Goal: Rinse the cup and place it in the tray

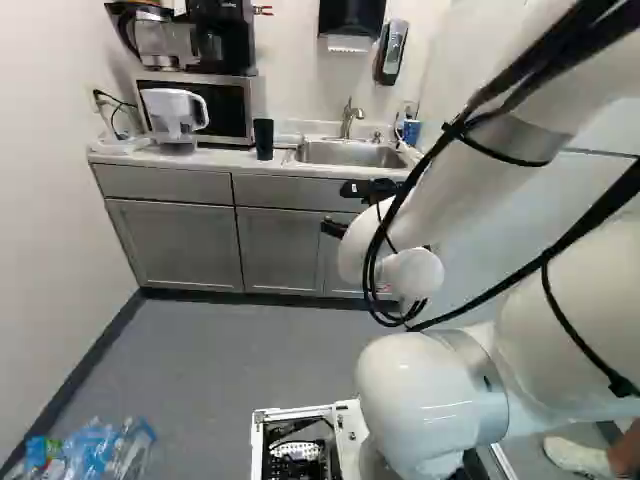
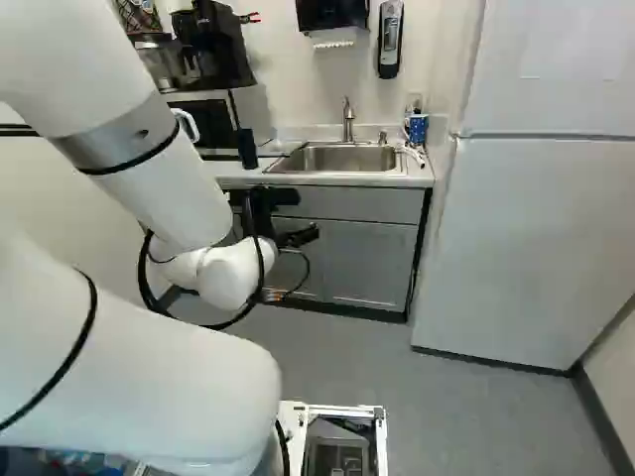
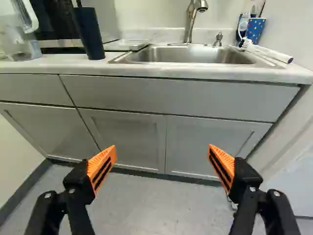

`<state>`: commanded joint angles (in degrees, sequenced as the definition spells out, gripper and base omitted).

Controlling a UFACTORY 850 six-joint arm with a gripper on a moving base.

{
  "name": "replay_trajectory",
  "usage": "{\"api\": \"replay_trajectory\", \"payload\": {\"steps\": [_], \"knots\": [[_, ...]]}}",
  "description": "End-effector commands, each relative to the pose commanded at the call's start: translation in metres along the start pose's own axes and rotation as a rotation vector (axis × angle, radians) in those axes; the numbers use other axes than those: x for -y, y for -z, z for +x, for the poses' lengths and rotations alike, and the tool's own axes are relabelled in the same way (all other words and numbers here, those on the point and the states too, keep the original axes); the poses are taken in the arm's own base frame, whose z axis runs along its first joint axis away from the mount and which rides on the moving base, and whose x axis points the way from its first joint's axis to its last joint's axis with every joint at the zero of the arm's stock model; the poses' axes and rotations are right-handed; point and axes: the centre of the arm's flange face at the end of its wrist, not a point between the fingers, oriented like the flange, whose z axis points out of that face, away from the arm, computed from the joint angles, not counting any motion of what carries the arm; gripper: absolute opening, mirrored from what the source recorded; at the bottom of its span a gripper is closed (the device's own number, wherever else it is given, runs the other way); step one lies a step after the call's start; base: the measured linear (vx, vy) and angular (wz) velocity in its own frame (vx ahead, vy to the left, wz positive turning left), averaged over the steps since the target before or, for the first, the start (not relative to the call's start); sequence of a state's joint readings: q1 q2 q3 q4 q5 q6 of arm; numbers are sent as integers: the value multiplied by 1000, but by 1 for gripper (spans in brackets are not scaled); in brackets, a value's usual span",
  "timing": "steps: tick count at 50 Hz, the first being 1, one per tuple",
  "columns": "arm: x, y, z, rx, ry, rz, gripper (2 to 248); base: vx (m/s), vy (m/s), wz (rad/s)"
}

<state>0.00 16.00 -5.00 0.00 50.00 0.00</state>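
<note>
Openly spread, the gripper (image 2: 300, 215) is held before the cabinets (image 3: 127, 137)

Nearest, the arm (image 1: 430, 205) is seen to be bent forward from its lowest joint, its wrist carried low ahead of the base. In the wrist view, the orange-padded fingers are set well apart, with nothing gripped between them, and are aimed toward the cabinet doors. At the left of the left base view, plastic bottles (image 1: 95, 450) are gathered on the floor (image 1: 210, 350). A stretch of floor is left between base and cabinets. To the right, in the right base view, that space is bounded by the tall refrigerator (image 2: 536, 238).

Farther on, the way is crossed by the front edge of the counter (image 3: 181, 72). Near that edge the dark cup (image 3: 89, 34) is stood upright, left of the sink (image 2: 342, 157) in both base views. Between cup and sink a low, pale tray (image 3: 126, 45) is set. On the sink's other side, a blue spotted cup (image 3: 256, 30) and a white-handled brush (image 3: 269, 53) are placed. Behind the basin, the faucet (image 3: 191, 22) is raised.
</note>
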Motion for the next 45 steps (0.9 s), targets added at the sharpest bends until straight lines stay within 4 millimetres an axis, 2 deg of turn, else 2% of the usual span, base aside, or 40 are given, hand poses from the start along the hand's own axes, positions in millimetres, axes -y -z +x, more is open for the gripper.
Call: {"api": "replay_trajectory", "payload": {"steps": [30, 45], "knots": [[0, -3, 1, 1, 0, -1, 247, 0, 0, 0], [-1, -6, 14, -30, -2, -5, 247, 0, 0, 0]]}}
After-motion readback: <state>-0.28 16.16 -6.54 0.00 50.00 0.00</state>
